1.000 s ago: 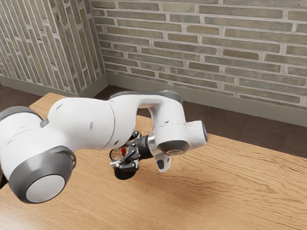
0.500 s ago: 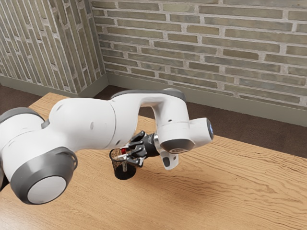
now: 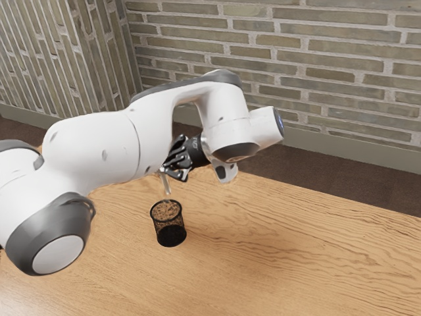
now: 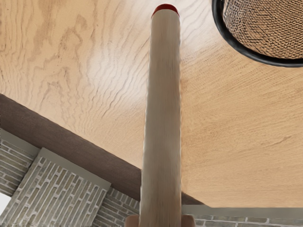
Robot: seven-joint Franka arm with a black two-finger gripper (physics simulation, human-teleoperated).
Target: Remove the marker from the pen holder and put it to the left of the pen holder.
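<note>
My gripper (image 3: 172, 168) is above the pen holder and shut on the marker. The marker (image 3: 166, 184) hangs tilted below the fingers, its visible lower part just over the holder's rim and clear of it. Upright on the table stands the black mesh pen holder (image 3: 169, 226). In the wrist view the gripper (image 4: 160, 221) has a fingertip on each side of the pale marker (image 4: 164, 109), whose far end is red. The dark rim of the pen holder (image 4: 258, 58) lies beside that end, apart from it.
The wooden table (image 3: 283, 250) extends around the holder. Its far edge runs behind the gripper in the exterior view, with dark floor and a brick wall (image 3: 316, 85) beyond.
My hand has risen from the pen holder, carrying the marker up out of it. The holder has stayed where it was.
</note>
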